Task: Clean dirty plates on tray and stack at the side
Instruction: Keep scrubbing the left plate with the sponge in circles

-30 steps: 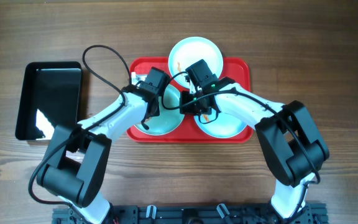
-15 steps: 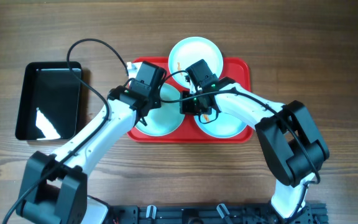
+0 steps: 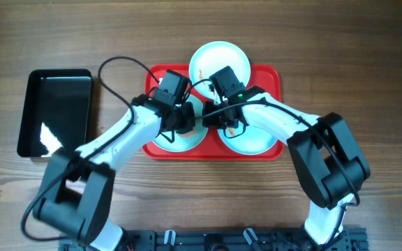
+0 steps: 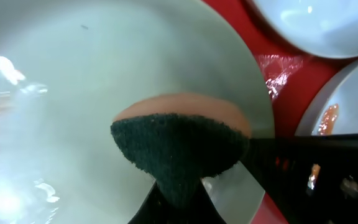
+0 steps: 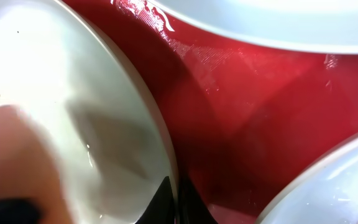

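Left hand (image 4: 173,208) grips sponge (image 4: 179,149), pressed on left plate (image 4: 73,81) directly beneath. Right hand (image 5: 174,200) pinches that plate's near rim, steadying it.

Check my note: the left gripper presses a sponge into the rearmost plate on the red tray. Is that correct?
Not quite. The left gripper presses the sponge into the front-left plate, not the rearmost plate. The overhead view shows this. The rest holds: that plate is on the red tray.
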{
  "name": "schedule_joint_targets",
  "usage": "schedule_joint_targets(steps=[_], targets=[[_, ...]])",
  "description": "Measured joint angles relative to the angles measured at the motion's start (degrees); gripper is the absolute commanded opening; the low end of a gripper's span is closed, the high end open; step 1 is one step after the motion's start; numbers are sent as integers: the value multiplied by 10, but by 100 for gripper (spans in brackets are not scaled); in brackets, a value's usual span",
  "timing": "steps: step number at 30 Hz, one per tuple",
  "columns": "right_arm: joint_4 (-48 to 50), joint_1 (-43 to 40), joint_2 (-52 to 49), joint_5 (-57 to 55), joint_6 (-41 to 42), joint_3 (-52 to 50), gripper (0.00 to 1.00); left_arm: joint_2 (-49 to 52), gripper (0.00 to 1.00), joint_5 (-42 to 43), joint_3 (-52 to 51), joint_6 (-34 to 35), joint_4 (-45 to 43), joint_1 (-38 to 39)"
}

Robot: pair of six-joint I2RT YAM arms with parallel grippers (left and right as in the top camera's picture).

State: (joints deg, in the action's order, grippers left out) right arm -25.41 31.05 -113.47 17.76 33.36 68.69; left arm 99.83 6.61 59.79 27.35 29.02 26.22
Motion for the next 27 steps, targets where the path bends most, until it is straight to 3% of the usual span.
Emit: schedule_joint_targets(steps=[11, 21, 27], targets=[[0, -1, 0, -3, 0, 0, 4, 51, 4, 28, 1, 0, -37, 0], [2, 0, 0, -3, 0, 0, 4, 51, 4, -49, 9, -8, -12, 1], [2, 0, 0, -3, 0, 0, 4, 51, 4, -80, 10, -29, -3, -37]])
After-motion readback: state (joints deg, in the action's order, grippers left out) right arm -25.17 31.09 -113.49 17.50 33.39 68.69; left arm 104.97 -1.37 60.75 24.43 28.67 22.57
